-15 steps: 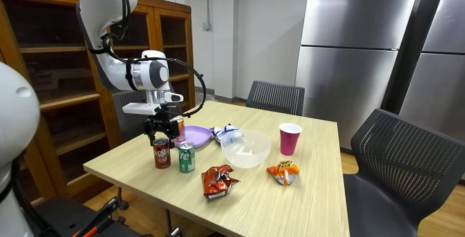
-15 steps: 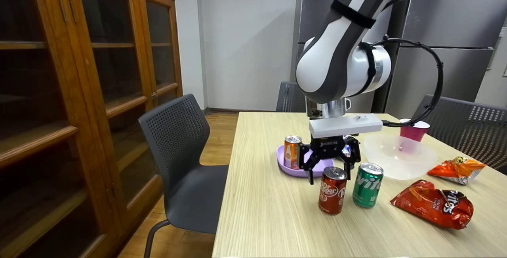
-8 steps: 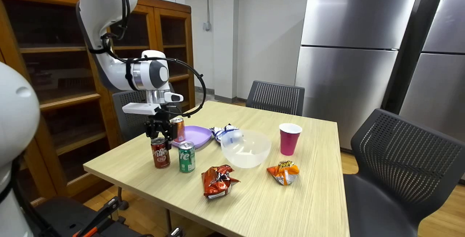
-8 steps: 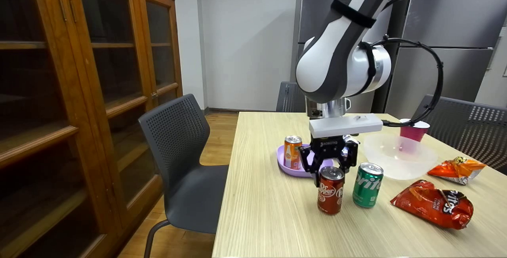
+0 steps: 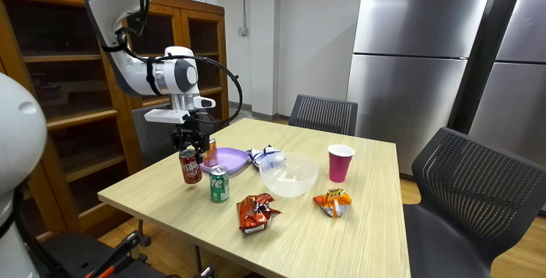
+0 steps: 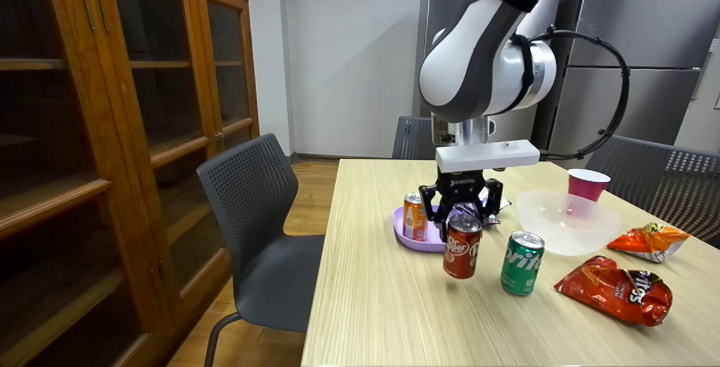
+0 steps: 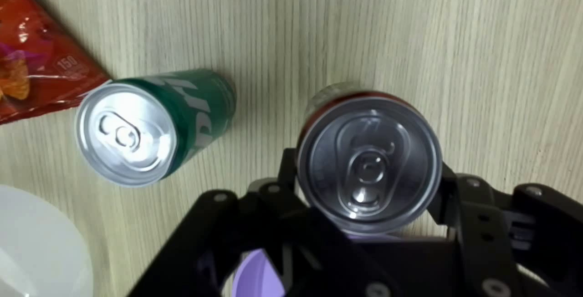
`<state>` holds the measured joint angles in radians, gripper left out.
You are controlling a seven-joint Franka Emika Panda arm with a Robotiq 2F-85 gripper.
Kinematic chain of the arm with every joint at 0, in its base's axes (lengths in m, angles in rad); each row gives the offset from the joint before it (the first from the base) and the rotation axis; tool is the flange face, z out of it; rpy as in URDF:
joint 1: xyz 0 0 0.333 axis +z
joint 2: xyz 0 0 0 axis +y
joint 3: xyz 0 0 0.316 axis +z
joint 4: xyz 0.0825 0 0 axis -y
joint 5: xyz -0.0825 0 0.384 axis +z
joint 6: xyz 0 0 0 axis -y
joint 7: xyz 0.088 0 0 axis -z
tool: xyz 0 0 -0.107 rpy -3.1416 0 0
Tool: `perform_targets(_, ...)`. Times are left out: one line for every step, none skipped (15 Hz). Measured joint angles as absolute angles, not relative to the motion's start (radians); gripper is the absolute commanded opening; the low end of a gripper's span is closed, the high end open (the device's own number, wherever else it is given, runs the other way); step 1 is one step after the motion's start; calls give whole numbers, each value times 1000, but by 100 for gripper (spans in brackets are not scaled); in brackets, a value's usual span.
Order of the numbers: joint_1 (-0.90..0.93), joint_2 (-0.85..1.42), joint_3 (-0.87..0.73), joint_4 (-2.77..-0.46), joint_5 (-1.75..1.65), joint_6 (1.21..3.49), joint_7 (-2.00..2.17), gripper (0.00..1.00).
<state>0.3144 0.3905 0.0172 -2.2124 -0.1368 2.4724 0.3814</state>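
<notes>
Before us, a Robotiq gripper (image 6: 465, 224) clasps a Dr Pepper can (image 6: 462, 250) just above the table (image 6: 382, 310), fingers (image 7: 287, 168) pressed to opposite sides near the top, seemingly for steadiness, near a Sprite can (image 6: 522, 264) and a purple plate (image 6: 399, 232) bearing an orange soda can (image 6: 415, 222).

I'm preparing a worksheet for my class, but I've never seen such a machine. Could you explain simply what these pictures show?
The machine is a robot arm with a two-fingered pincer. Two pictures are taken from outside, from different places; the downward close-up is taken from the wrist. The pincer is closed around a dark red can, holding it just above the table. Nearby stands a green can. An orange can sits on a purple plate. The table also holds a see-through bowl, pink cup, red packet, orange packet and blue-and-white packet.
</notes>
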Motion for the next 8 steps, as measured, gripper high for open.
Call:
perform_targets(314, 380, 17, -2207, -137, 2471, 382, 38)
perform_targets(312, 370, 17, -2200, -137, 2470, 383, 38)
perform_targets(309, 364, 16, -2191, -137, 2469, 384, 38)
perform_targets(305, 360, 16, -2180, -135, 2468, 385, 38)
perform_targets(300, 359, 15, -2165, -131, 2467, 387, 38)
perform_targets(294, 360, 14, -2151, -128, 2466, 390, 38)
perform_targets(286, 361, 13, -2133, -123, 2464, 391, 38)
perform_targets(278, 365, 13, -2116, -117, 2461, 392, 38)
